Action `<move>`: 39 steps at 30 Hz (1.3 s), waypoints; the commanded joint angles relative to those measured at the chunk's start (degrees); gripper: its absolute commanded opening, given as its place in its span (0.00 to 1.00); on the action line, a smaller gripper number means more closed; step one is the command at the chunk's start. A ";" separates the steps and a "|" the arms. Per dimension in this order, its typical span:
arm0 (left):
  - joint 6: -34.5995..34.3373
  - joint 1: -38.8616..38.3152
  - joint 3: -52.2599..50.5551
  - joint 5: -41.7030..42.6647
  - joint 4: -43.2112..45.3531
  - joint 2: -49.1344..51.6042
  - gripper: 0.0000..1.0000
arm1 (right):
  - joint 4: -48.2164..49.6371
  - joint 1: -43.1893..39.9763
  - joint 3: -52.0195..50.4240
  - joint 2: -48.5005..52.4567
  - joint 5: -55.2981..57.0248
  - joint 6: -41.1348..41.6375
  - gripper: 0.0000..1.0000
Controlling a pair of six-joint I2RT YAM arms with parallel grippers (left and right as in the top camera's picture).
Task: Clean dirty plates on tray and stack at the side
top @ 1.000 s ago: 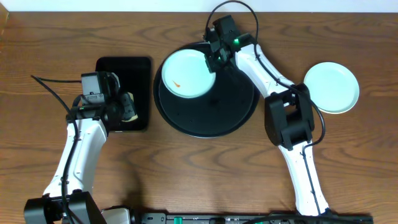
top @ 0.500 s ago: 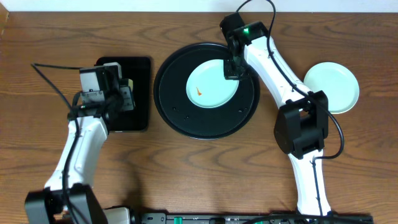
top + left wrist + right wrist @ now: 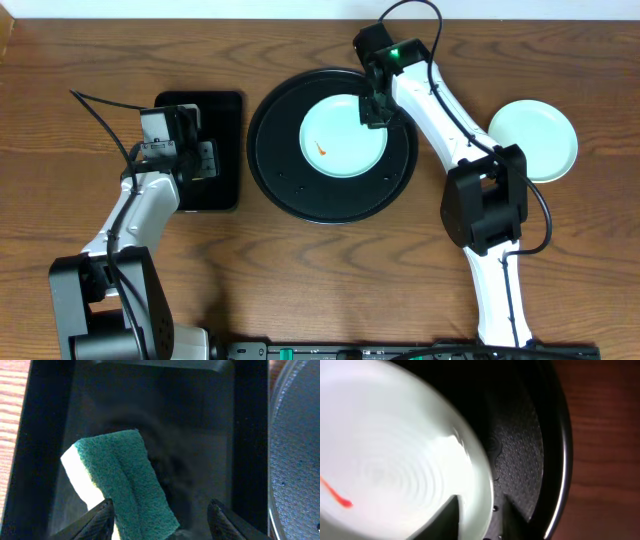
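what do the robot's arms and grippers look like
Both are white tube links with chunky black joint housings. The left arm and right arm each trail a looping black cable; the right wrist shows a green light. Gripper fingers are black, tapered.

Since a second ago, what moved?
The right tool pulled the smeared plate from the left rim of the round tray to its middle. The left tool shifted slightly over the rectangular tray. The plate on the table stayed put.

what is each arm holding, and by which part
The right gripper is letting go of the turquoise plate at its rim. The left gripper is open over the sponge, holding nothing.
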 commanded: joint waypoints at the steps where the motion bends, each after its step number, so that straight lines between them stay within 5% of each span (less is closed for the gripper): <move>1: 0.46 0.24 -0.59 -0.87 -0.04 0.00 0.61 | -0.28 -0.46 0.22 -0.63 0.52 -2.43 0.32; 8: -2.91 0.35 -0.59 -7.82 1.29 0.13 0.59 | 3.80 -0.52 0.22 -0.63 0.57 -11.17 0.30; 11: -6.91 0.35 -0.59 -8.41 0.74 0.26 0.59 | 4.72 -0.52 0.22 -0.63 0.59 -12.81 0.49; 19: -10.73 0.35 -0.59 -15.74 -1.14 4.81 0.61 | 5.84 -0.81 -0.17 -0.61 0.07 -14.93 0.56; 24: -12.70 0.35 -0.59 -15.89 -1.97 6.12 0.65 | 7.65 -0.79 -0.37 -0.59 -2.71 -19.43 0.55; 28: -12.87 0.35 -0.59 -15.87 -1.99 6.12 0.45 | 8.35 -0.79 -0.37 -0.59 -2.69 -19.41 0.49; 39: -7.69 0.28 -0.59 -12.48 -0.83 6.10 0.48 | 8.35 -1.38 -0.44 -0.59 -0.96 -19.82 0.51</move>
